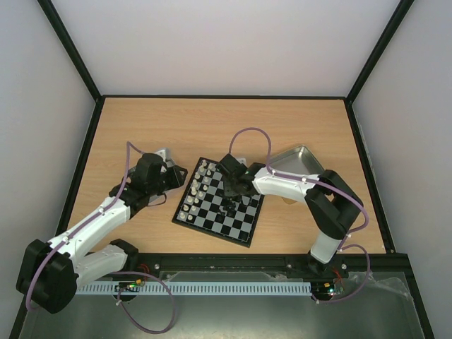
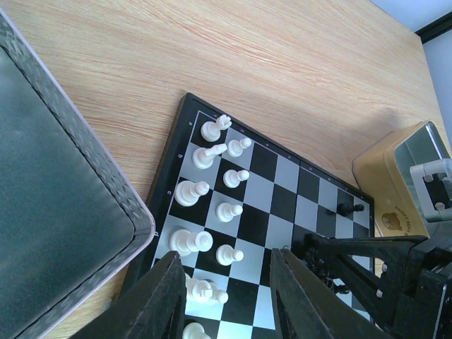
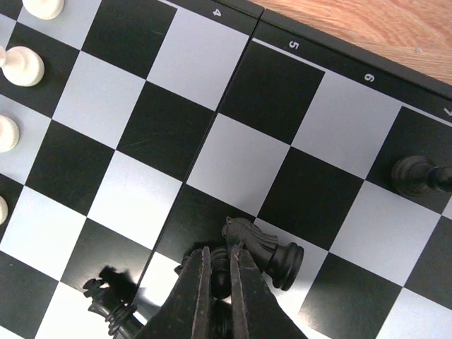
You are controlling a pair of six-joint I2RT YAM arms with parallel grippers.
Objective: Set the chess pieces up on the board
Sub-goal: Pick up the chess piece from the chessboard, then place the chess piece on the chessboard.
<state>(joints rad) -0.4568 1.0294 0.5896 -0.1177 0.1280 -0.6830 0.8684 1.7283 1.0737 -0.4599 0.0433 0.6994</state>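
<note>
The board (image 1: 239,224) lies at the table's middle, slightly turned. White chess pieces (image 1: 198,189) stand in two rows along its left side; they also show in the left wrist view (image 2: 224,212). My right gripper (image 3: 219,263) is over the board's middle, its fingers closed on a small black piece (image 3: 220,272). A black knight (image 3: 268,253) lies on its side against the right finger. A black pawn (image 3: 417,176) stands near the board's edge. Another black piece (image 3: 106,305) lies to the left. My left gripper (image 2: 226,258) is open and empty, just above the board's left edge.
A metal tray (image 1: 300,161) sits right of the board on a tan base (image 2: 385,194). A second tray (image 2: 63,205) lies left of the board, under my left wrist. The right arm (image 2: 381,272) reaches over the board's far right part.
</note>
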